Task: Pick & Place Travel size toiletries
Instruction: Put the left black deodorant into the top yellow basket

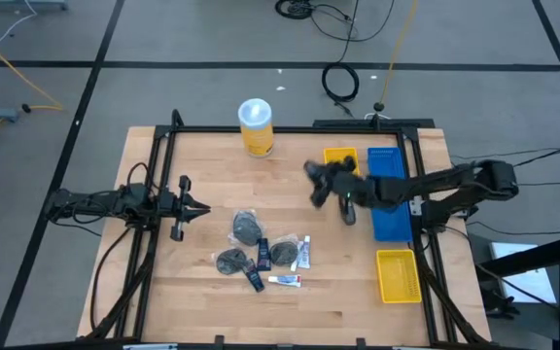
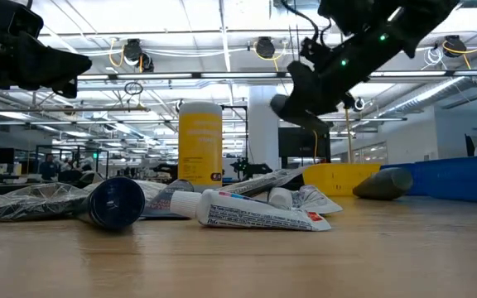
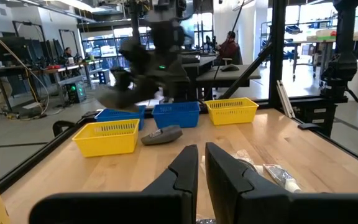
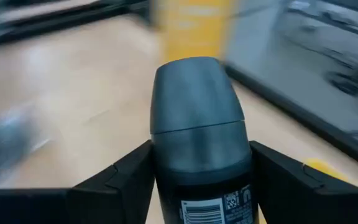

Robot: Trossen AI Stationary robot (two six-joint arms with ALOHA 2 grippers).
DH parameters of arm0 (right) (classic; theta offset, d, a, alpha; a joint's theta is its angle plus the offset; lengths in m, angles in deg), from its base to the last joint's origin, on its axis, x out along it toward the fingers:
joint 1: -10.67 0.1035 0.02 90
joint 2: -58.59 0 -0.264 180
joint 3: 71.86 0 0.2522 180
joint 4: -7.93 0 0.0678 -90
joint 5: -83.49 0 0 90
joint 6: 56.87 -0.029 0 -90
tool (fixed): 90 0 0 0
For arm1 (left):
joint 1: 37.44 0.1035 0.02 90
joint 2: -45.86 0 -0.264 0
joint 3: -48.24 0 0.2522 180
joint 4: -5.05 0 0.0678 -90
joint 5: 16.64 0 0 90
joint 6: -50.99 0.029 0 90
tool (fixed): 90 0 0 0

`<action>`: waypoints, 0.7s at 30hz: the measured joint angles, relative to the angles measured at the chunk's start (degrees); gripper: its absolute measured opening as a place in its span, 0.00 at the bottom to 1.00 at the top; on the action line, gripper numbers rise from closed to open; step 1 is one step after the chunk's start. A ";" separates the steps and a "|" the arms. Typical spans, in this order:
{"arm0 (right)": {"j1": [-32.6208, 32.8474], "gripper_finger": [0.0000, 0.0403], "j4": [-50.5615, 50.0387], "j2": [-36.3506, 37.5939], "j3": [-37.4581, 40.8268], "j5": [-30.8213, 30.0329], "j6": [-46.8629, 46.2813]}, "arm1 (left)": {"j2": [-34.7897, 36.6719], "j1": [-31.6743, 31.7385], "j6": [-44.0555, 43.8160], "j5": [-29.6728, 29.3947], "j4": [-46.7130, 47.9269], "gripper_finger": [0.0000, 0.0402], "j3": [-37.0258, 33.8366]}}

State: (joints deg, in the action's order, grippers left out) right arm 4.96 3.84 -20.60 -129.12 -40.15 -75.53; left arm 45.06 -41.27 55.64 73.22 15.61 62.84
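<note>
Right tool (image 4: 197, 168) clamped on a grey deodorant stick (image 4: 197, 130), carried above the bench (image 1: 202, 301) right of centre in the high view. Could slip from that smooth rounded body, or clip the blue tray (image 1: 387, 190) or yellow tray (image 1: 340, 158). Left tool (image 1: 197, 207) idle at left, fingers nearly closed, empty. Remaining toiletries (image 1: 265, 255) heaped lower centre; yellow canister (image 1: 257, 128) at top.

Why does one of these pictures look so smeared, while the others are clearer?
In the right wrist view the table and background streak with motion blur, while the dark grey capped bottle in the right gripper stays sharp. In the left wrist view that arm is a dark smear; the yellow mesh basket is crisp.
</note>
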 joint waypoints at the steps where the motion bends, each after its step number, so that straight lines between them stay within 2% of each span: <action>1: -1.65 0.55 -1.06 0.36 -0.01 -0.84 -1.25 | 0.00 0.00 0.01 0.00 0.00 0.08 0.00; 9: -11.62 0.55 -9.12 -2.19 0.04 -2.56 -10.01 | 0.01 0.00 0.02 0.00 0.00 0.08 0.00; 16: -13.39 0.54 -11.92 -6.68 0.00 -2.29 -16.40 | 0.00 0.01 0.00 0.00 0.00 0.08 0.00; 21: -13.40 0.55 -14.98 -7.03 -0.02 -2.23 -20.22 | 0.00 -0.01 0.01 0.00 0.00 0.08 0.00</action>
State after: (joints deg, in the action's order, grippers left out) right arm -8.44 -11.13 -27.63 -129.14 -42.39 -95.74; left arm 45.06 -41.28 55.64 73.22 15.61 62.84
